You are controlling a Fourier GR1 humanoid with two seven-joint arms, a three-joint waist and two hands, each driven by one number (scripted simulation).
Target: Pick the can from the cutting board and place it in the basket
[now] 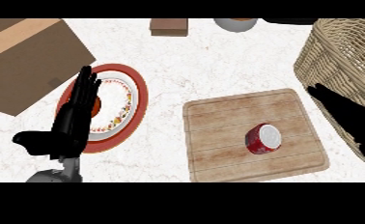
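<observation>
At the far left, a brown cardboard box (35,59) lies on the white marbled surface (214,68). Just right of it, the left robot hand (71,121) stands with its fingers straight and spread slightly, pointing to the far side, thumb out to the left, holding nothing. It partly covers a red-rimmed plate (132,97) with a patterned white centre. Further right, at the far edge, sit a small brown block (170,26) and a grey bowl (235,23), well apart from the plate. In the near middle-right lies the wooden cutting board (242,117), and the red can (262,140) lies tilted near its centre, its pale end facing up and right. At the right edge, the woven basket (331,54) stands beyond the board's far-right corner. The right robot hand (342,117) shows as a dark shape beside the board's right edge, below the basket; whether its fingers are spread or curled I cannot tell.
</observation>
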